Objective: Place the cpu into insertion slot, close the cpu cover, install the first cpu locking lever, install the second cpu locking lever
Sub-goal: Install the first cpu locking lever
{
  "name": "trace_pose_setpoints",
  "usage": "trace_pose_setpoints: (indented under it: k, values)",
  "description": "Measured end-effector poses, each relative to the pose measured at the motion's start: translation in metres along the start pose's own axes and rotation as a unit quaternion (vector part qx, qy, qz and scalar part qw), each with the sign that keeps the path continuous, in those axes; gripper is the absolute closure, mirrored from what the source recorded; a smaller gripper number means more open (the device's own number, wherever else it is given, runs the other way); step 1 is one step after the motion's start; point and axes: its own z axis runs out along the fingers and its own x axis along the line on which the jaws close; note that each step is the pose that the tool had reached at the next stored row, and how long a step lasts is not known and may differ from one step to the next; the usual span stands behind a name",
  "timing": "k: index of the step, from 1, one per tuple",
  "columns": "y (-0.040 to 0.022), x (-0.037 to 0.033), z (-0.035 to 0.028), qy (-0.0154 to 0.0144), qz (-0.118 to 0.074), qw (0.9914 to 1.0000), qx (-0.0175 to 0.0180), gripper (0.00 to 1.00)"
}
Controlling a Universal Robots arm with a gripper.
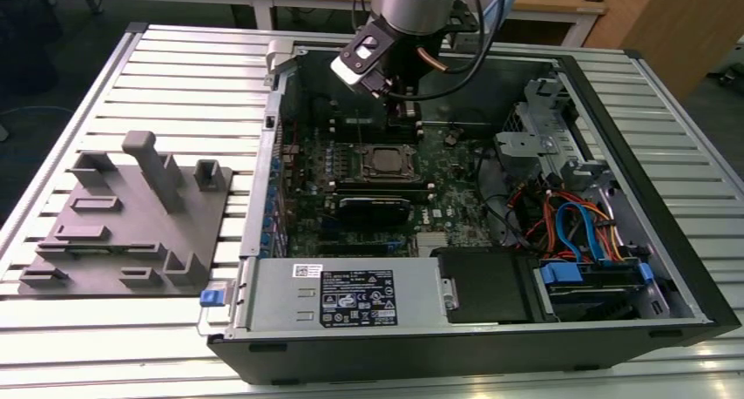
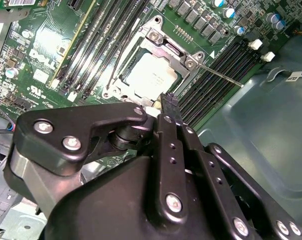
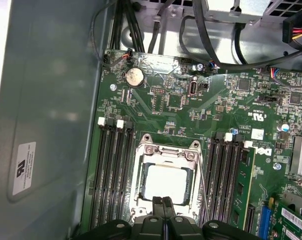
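The cpu (image 2: 152,75) (image 3: 166,182) lies flat in the insertion slot (image 1: 388,162) on the green motherboard. Its silver top shows through the window of the cpu cover (image 2: 167,46) (image 3: 167,151), which lies down over it. One thin wire lever (image 2: 218,76) angles out over the memory slots, and another (image 2: 121,52) runs along the opposite side of the socket. The first is unlatched; whether the other is latched I cannot tell. My gripper (image 2: 169,100) (image 3: 163,202) hovers just above the socket's edge, shut with nothing in it. In the exterior view the gripper (image 1: 400,104) hangs inside the case behind the socket.
Black memory slots (image 3: 110,175) flank the socket on both sides. The open computer case wall (image 3: 45,100) stands close by. A power supply (image 1: 348,299) and coloured cables (image 1: 576,229) fill the case's front. A grey fixture block (image 1: 128,216) sits on the table at the exterior view's left.
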Motion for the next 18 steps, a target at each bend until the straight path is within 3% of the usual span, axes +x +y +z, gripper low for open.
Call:
trace_pose_setpoints:
  k: [6, 11, 13, 16, 18]
  values:
    - [0.0, 0.0, 0.0, -0.0003, -0.024, 0.99972, 0.0012, 0.89]
    - [0.0, 0.0, 0.0, -0.0007, -0.046, 0.99894, 0.0013, 0.89]
    - [-0.0004, -0.0001, 0.0, -0.0013, -0.05, 0.99875, -0.0016, 0.89]
    - [-0.0019, 0.0, 0.0001, -0.0029, -0.051, 0.99866, -0.0107, 0.89]
    - [-0.0021, 0.0001, 0.0002, -0.0031, -0.054, 0.99845, -0.012, 0.89]
